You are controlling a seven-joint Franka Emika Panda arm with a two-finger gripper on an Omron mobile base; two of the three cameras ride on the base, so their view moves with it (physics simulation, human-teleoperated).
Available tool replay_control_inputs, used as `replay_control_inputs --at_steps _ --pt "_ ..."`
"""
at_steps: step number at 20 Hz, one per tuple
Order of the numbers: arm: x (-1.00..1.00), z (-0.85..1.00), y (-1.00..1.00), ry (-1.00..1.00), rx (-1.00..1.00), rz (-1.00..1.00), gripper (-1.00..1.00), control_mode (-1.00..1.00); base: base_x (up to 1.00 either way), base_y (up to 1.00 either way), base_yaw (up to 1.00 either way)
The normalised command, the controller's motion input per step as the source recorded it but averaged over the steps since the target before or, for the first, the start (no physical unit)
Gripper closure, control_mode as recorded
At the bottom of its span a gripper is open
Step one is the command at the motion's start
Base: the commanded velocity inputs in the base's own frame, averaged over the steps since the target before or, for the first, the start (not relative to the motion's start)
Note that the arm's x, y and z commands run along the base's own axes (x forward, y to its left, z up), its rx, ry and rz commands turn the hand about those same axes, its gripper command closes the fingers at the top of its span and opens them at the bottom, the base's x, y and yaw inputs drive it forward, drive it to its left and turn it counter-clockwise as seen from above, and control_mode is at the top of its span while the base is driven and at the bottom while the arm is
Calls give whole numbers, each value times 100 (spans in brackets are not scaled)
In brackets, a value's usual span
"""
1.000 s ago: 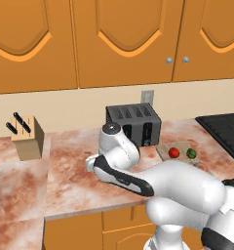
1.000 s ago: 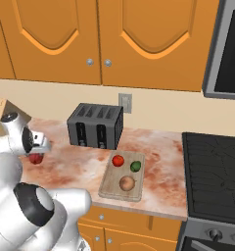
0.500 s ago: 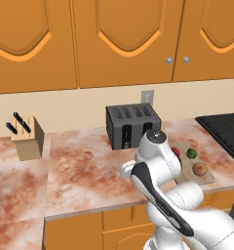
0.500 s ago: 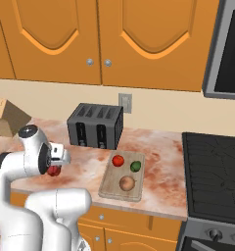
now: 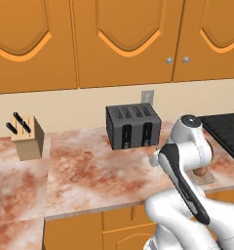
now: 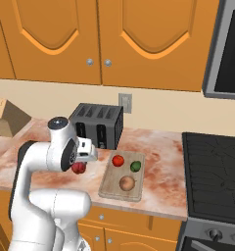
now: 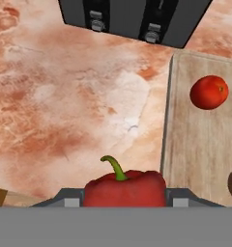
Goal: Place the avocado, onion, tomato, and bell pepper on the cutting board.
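Cutting board point(image 6: 109, 182) lies on the counter point(image 6: 158, 162), right of the toaster point(image 6: 97, 125) and in front of it. On the board: tomato point(image 6: 118, 160) back left, avocado point(image 6: 135, 166) beside it to the right, onion point(image 6: 127, 184) in front. Bell pepper point(image 6: 79, 168) hangs left of the board, above the counter. Knife block point(image 5: 27, 137) stands far left.

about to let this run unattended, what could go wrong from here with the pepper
The gripper carries the red bell pepper above the countertop, short of the cutting board; released now, it would likely miss.

The tomato, avocado and onion already crowd the board, so setting the pepper down could knock one off.

The toaster stands close behind the arm's path.
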Motion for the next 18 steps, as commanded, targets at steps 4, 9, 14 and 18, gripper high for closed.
replay_control_inputs --at_steps 4,9,14,18 --pt "0 3 -81 0 0 0 100 -100 0 0 0" --pt "0 -1 -54 0 0 0 100 -100 0 0 0" --pt "4 0 -41 0 0 0 100 -100 0 0 0" --pt "15 -2 -37 4 0 0 100 -100 0 0 0"
